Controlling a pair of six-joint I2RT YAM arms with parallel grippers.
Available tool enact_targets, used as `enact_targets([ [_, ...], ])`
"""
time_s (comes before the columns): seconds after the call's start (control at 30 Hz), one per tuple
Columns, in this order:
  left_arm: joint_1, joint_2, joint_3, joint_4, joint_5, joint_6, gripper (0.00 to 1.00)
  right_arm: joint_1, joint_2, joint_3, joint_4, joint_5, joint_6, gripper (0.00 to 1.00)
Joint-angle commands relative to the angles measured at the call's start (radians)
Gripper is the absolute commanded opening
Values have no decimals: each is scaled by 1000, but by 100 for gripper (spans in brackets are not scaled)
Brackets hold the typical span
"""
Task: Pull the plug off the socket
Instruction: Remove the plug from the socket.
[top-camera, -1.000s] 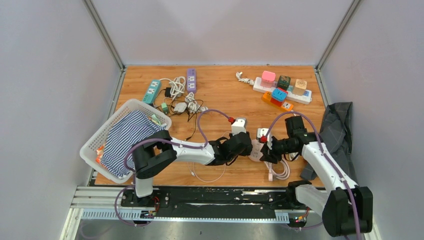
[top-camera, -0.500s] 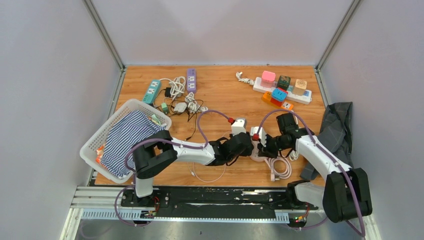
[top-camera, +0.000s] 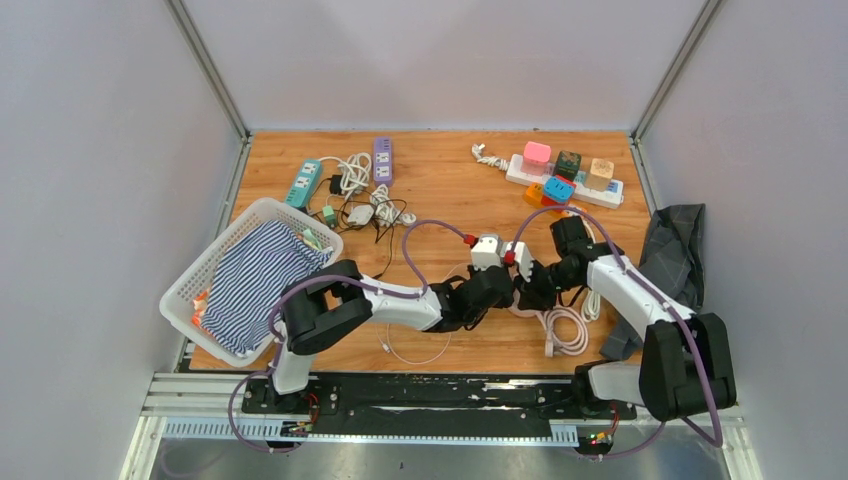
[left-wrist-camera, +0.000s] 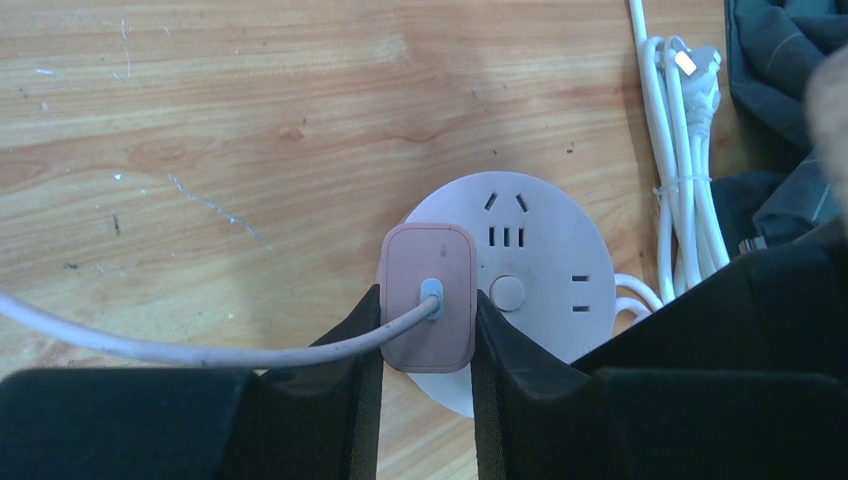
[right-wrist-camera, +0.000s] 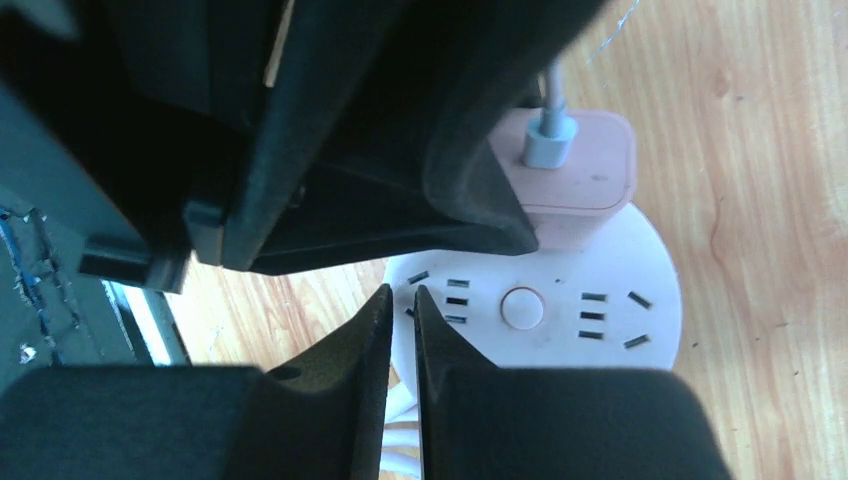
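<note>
The pink plug (left-wrist-camera: 426, 270) is clamped on two sides between the fingers of the left pincer (left-wrist-camera: 427, 318), which is closed narrowly on it. The plug is seated in the round white socket (left-wrist-camera: 545, 245), which lies just beyond those fingers and a little to their right. The right pincer (right-wrist-camera: 401, 302) is held almost shut, with only a slit between its fingers, and its tips are set at the socket's rim; whether anything is pinched there cannot be told. No lettering on plug or socket can be read. The socket's near edge is hidden behind the left fingers and by a black bulk (left-wrist-camera: 740, 330) to their right. The pale cable (left-wrist-camera: 200, 350) is cut off at the picture's left edge.
</note>
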Motion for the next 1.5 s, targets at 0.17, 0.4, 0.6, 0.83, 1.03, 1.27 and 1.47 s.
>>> enact_targets([
  [0.17, -25, 118, -13, -100, -72, 139, 0, -56, 15, 46, -82, 0, 81, 15],
  [0.4, -55, 73, -20, -141, -159, 232, 0, -109, -47, 45, -61, -25, 107, 20],
  [0.6, -89, 107, 45, -228, -220, 265, 0, -109, 4, 36, 7, 94, 188, 22],
  [0.83, -104, 161, 127, -262, -182, 310, 0, -108, 119, 69, -7, 163, 245, 17],
  [1.03, -103, 206, 167, -263, -72, 309, 0, -104, 195, 90, -26, 210, 283, 16],
  [1.27, -63, 173, 114, -259, 31, 128, 0, -105, 286, 117, -61, 261, 304, 15],
  [1.47, -51, 191, 119, -259, 86, 113, 0, -103, 290, 116, -61, 270, 299, 15],
])
